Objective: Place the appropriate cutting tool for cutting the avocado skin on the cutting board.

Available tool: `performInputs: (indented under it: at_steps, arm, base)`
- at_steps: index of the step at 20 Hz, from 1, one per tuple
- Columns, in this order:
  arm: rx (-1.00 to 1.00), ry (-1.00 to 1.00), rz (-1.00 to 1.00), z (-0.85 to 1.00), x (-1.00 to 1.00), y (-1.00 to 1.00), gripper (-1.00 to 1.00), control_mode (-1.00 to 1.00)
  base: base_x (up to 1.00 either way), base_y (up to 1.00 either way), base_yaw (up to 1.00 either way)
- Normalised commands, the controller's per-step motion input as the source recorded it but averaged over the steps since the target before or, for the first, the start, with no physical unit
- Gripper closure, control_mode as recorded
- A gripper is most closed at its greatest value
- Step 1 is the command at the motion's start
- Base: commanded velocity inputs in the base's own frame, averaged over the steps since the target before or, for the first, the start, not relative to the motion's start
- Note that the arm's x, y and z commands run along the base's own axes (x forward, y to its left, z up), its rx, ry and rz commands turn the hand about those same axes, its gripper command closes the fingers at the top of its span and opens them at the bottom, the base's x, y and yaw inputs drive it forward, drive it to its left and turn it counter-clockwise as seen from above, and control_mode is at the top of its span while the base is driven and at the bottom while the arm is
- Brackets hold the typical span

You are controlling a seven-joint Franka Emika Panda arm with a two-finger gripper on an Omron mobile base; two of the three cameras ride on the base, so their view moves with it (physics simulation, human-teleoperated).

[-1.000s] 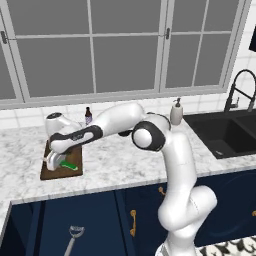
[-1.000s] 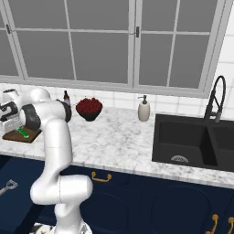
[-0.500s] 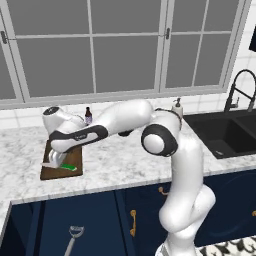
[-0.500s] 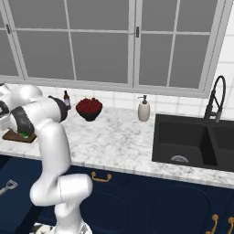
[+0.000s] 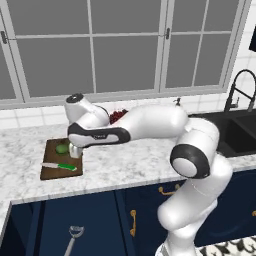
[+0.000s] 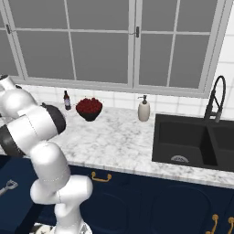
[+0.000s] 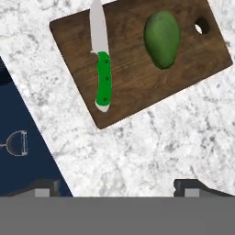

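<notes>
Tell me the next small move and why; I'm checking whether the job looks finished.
Probably just lift the gripper clear and stop. The knife lies flat on the cutting board beside the avocado, apart from it, and the gripper's fingertips stand wide with nothing between them.

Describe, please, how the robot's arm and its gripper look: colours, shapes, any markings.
The arm is glossy white, built of thick rounded segments, with dark grey to black rings at the joints. The hand is white with a dark band along its side. The gripper has two small dark fingertips. No cables are visible, but a small printed marking is visible on the dark band.
</notes>
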Motion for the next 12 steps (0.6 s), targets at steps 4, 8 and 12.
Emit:
performInputs:
  at_steps: [4,8,12]
  arm:
    - [0.12,-0.02,0.00,0.34,-0.26,-0.96,-1.00,-1.00]
    - [0.13,-0.04,0.00,0.26,-0.43,-0.99,-1.00,-1.00]
    - [0.15,-0.05,0.00,0.26,-0.47,-0.99,-1.00,-1.00]
  base:
    - [0.00,0.00,0.00]
    - [0.00,0.00,0.00]
    - [0.00,0.00,0.00]
